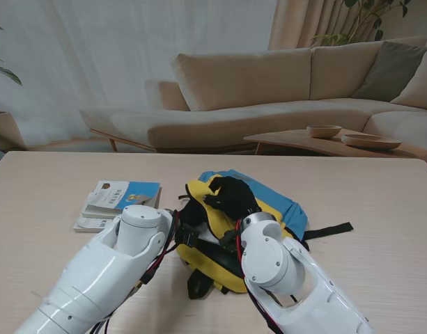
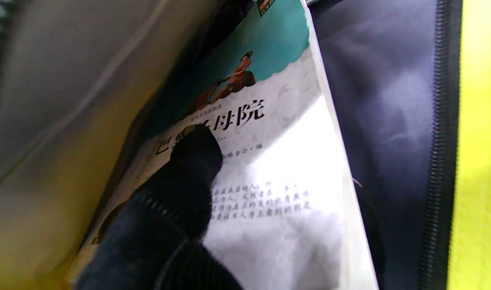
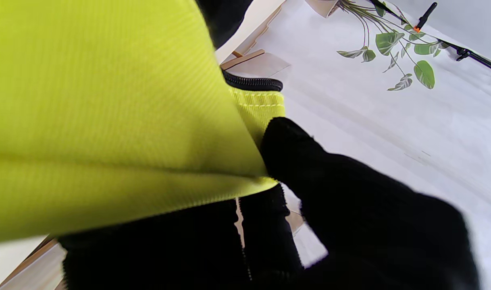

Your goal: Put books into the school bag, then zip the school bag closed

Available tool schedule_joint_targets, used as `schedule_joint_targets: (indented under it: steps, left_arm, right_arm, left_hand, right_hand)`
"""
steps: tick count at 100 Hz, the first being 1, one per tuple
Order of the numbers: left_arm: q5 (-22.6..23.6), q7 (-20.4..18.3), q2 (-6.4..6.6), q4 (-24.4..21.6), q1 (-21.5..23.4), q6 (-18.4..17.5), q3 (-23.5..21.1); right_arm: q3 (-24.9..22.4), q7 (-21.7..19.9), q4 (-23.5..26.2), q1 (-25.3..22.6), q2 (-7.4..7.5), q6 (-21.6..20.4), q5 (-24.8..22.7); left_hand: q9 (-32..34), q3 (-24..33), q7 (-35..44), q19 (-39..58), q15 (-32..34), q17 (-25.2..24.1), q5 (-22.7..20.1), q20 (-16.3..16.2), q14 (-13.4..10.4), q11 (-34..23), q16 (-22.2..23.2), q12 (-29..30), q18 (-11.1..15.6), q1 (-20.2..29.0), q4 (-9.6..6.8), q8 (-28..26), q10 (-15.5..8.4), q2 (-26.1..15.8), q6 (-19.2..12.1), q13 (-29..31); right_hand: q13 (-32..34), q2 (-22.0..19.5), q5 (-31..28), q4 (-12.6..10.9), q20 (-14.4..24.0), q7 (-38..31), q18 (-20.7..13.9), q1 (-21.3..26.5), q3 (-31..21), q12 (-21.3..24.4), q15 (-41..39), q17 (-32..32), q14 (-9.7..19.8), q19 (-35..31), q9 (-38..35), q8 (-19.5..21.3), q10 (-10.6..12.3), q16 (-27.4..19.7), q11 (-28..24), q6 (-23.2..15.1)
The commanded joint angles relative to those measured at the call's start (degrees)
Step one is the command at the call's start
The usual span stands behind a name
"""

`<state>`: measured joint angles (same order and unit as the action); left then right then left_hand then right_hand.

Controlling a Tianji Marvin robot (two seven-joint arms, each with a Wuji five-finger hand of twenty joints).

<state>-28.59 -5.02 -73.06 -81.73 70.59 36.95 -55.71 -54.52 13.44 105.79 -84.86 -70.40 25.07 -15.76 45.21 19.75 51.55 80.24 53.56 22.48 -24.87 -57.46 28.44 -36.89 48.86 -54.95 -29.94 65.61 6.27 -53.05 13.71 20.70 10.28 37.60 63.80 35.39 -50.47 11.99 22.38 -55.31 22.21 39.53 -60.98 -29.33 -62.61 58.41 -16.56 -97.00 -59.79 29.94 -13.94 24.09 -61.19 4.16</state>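
The yellow and blue school bag [image 1: 223,268] lies at the table's middle with its mouth toward me. My right hand [image 1: 230,195], in a black glove, is shut on the bag's yellow flap [image 3: 108,121] and holds it lifted. The fabric is pinched between its fingers [image 3: 350,193]. My left hand [image 2: 177,209] reaches inside the bag, a finger pressed on a book [image 2: 277,169] with a teal and white cover. The open zipper [image 2: 443,121] runs beside that book. In the stand view the yellow flap hides this hand's fingers. A stack of books [image 1: 119,202] lies left of the bag.
A black strap [image 1: 331,229] trails from the bag toward the right. Bare tabletop [image 1: 380,209] spreads on both sides. Beyond the table's far edge stand a beige sofa [image 1: 269,90] and a low table with bowls [image 1: 324,132].
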Motion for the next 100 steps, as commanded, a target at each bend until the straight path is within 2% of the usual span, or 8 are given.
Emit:
schedule_joint_targets:
  steps: [1, 24, 36, 40, 57, 64, 77, 100]
  left_arm:
    - [0.2, -1.1, -0.77, -1.1, 0.0, 0.0, 0.0]
    - [3.4, -2.4, 0.02, -1.6, -0.3, 0.1, 0.7]
    - [4.3, -3.5, 0.37, -1.6, -0.7, 0.7, 1.0]
    - [4.7, -3.8, 0.5, -1.6, -0.9, 1.1, 1.1]
    - [6.0, -4.6, 1.01, -2.4, -0.8, 2.5, 1.0]
    - [6.4, -4.7, 1.26, -3.3, -0.2, 3.3, 0.5]
    - [7.3, -4.8, 1.82, -4.9, 1.2, 4.0, -0.7]
    - [8.0, -4.9, 2.2, -5.9, 2.1, 4.0, -1.7]
  right_arm:
    - [0.1, -1.0, 0.3, -0.1, -0.39, -0.3, 0.2]
    - [-0.1, -1.0, -0.1, 0.1, -0.42, -0.4, 0.6]
    - [-0.3, -1.0, -0.2, 0.2, -0.44, -0.5, 0.6]
    - [-0.3, -0.9, -0.2, 0.2, -0.44, -0.6, 0.7]
    - [-0.4, -0.9, -0.4, 0.4, -0.42, -0.8, 0.5]
    - [-0.5, -0.8, -0.4, 0.5, -0.44, -0.8, 0.5]
    - [-0.5, -0.7, -0.6, 0.7, -0.52, -0.7, 0.6]
    - [-0.6, -0.6, -0.6, 0.7, -0.57, -0.6, 0.7]
  left_hand:
    - [-1.2, 8.8, 7.7, 0.7, -0.7, 0.2, 0.3, 0.9, 0.4, 1.8, -0.8, -0.7, 3.0, 8.3, -0.12, 0.0, -1.9, -6.2, -6.8, -1.1]
    - [-8.6, 0.5, 4.1, -2.4, -6.1, -5.2, 9.8, 3.4, -2.5, 11.2, -3.1, -1.7, 7.2, 8.1, -2.78, 9.5, -1.2, -3.0, -3.4, -8.6]
    - [-19.8, 10.5, 0.2, -4.7, -9.7, -9.4, 13.8, 6.0, -3.7, 2.4, -5.2, 9.0, 8.0, -2.9, -2.42, 12.2, -1.0, -1.7, -2.0, -13.6]
    - [-22.0, 13.4, -1.3, -5.2, -10.4, -10.3, 14.9, 6.5, -4.0, 1.0, -5.5, 14.2, 8.3, -6.7, -3.6, 12.6, -1.1, -1.7, -1.6, -14.6]
    - [-21.4, 14.6, -0.3, -5.3, -9.4, -10.6, 14.4, 6.6, -3.1, -1.9, -4.8, 15.0, 7.7, -10.8, -3.39, 12.0, -0.8, -1.1, -1.6, -14.3]
    - [-18.0, 11.3, 2.5, -4.5, -7.1, -9.3, 13.0, 5.5, -2.3, -2.9, -3.4, 6.6, 7.2, -8.3, -1.83, 10.2, -0.5, -0.6, -1.9, -12.6]
    - [-7.5, 1.4, 10.6, -1.1, -0.6, -4.2, 9.7, 1.8, -1.0, -3.2, 0.0, -2.6, 4.5, -0.6, -2.23, 6.3, -1.1, -1.8, -4.8, -6.5]
    - [0.4, -1.7, 12.5, 4.6, 5.1, 5.6, 2.6, -2.0, 1.4, -7.8, 0.9, -2.2, 1.2, 8.3, -2.49, 4.5, -0.1, -7.4, -5.5, 2.3]
  right_hand:
    - [3.6, -1.7, -1.2, 0.9, -1.0, -3.4, -1.2, 3.3, 0.2, -0.9, -1.8, 2.1, -2.7, -3.1, -1.0, 1.9, -1.1, 0.1, -1.8, -4.6]
    - [3.5, -1.7, -1.3, 0.9, -1.1, -3.3, -1.3, 3.3, 0.3, -1.0, -1.8, 1.8, -2.7, -3.0, -0.9, 2.1, -1.1, 0.1, -1.7, -4.6]
    - [3.4, -1.7, -1.3, 0.9, -1.1, -3.3, -1.3, 3.4, 0.2, -1.0, -1.8, 1.8, -2.7, -3.0, -0.9, 2.2, -1.1, 0.1, -1.7, -4.6]
    - [3.4, -1.7, -1.3, 0.9, -1.1, -3.3, -1.3, 3.4, 0.3, -1.0, -1.8, 1.8, -2.8, -3.0, -0.9, 2.2, -1.1, 0.1, -1.7, -4.6]
    - [3.4, -1.7, -1.3, 0.9, -1.1, -3.2, -0.9, 3.3, 0.2, -1.1, -1.9, 1.7, -2.7, -3.0, -1.0, 2.3, -1.1, 0.2, -1.6, -4.7]
    - [3.3, -1.6, -1.3, 0.9, -1.1, -3.2, -0.9, 3.3, 0.2, -1.1, -1.8, 1.7, -2.8, -2.9, -0.9, 2.3, -1.1, 0.2, -1.6, -4.7]
    - [3.2, -1.6, -1.3, 0.8, -1.0, -3.2, -0.8, 3.3, 0.1, -1.1, -1.8, 1.2, -2.9, -3.0, -0.9, 2.4, -1.1, 0.2, -1.6, -4.6]
    - [3.1, -1.6, -1.3, 0.8, -0.9, -3.1, -0.8, 3.3, 0.1, -1.2, -1.9, 1.2, -3.0, -3.2, -0.9, 2.4, -1.1, 0.3, -1.6, -4.5]
